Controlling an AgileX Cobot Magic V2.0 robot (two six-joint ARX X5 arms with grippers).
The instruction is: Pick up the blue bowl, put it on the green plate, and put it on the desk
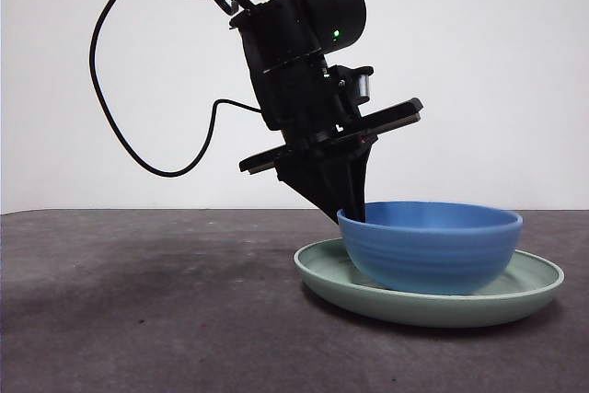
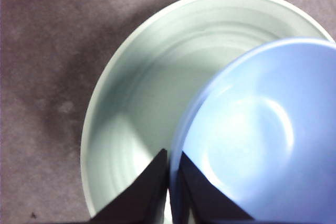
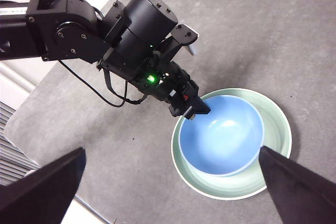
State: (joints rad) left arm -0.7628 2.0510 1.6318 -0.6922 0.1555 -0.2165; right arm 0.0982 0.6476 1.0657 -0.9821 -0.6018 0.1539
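Bowl: the round, ridged medium-blue bowl [image 1: 431, 248] is seated inside the plate, shifted toward one side of it, with its rim pinched by the left tool [image 2: 169, 174].
Plate: the wide, shallow pale mint-green glossy plate [image 1: 529, 287] is laid flat on the dark grey speckled tabletop [image 1: 138, 310] and carries only the bowl.
Left tool: its jaws are closed on the bowl's wall, one inside and one outside the rim.
Right tool: it is held high above the tabletop [image 3: 261, 186], well apart from the bowl [image 3: 220, 135], jaws spread wide, nothing held.
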